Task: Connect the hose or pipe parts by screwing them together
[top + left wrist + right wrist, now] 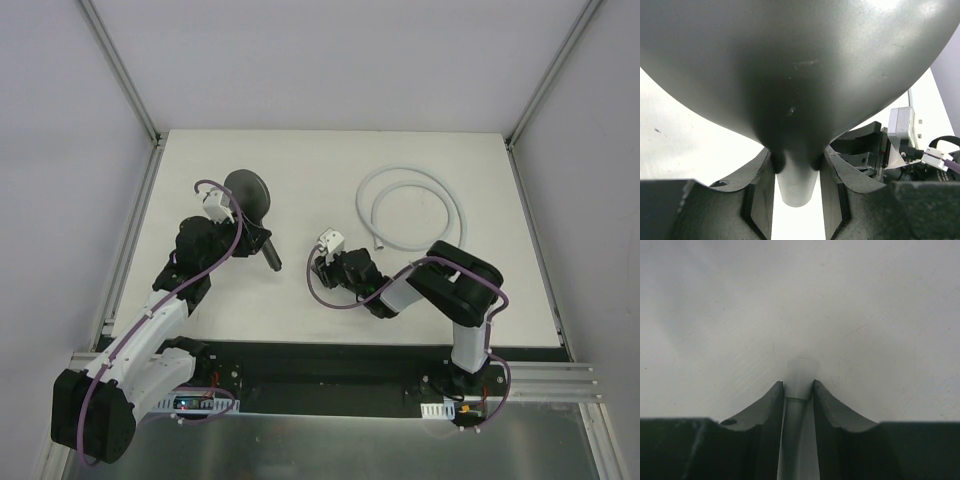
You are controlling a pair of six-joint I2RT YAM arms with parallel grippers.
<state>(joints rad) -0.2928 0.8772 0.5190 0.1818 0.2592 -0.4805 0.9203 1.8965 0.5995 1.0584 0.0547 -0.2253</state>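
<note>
The dark grey shower head (247, 190) is held up over the table's left middle, its handle running toward the centre. My left gripper (250, 243) is shut on that handle. In the left wrist view the round head (790, 75) fills the top and the handle (797, 187) sits between the jaws of the left gripper (797, 155). The pale coiled hose (455, 205) lies at the back right, with one loose end (380, 243) just outside the coil. My right gripper (320, 268) is at the table's centre. In its wrist view the right gripper (798, 385) is shut on a pale end fitting of the hose (801, 371).
The white table (300, 170) is bounded by metal frame posts (122, 85) and white walls at left, right and back. A dark rail (330, 360) with the arm bases runs along the near edge. My right gripper's camera housing (902, 132) shows in the left wrist view.
</note>
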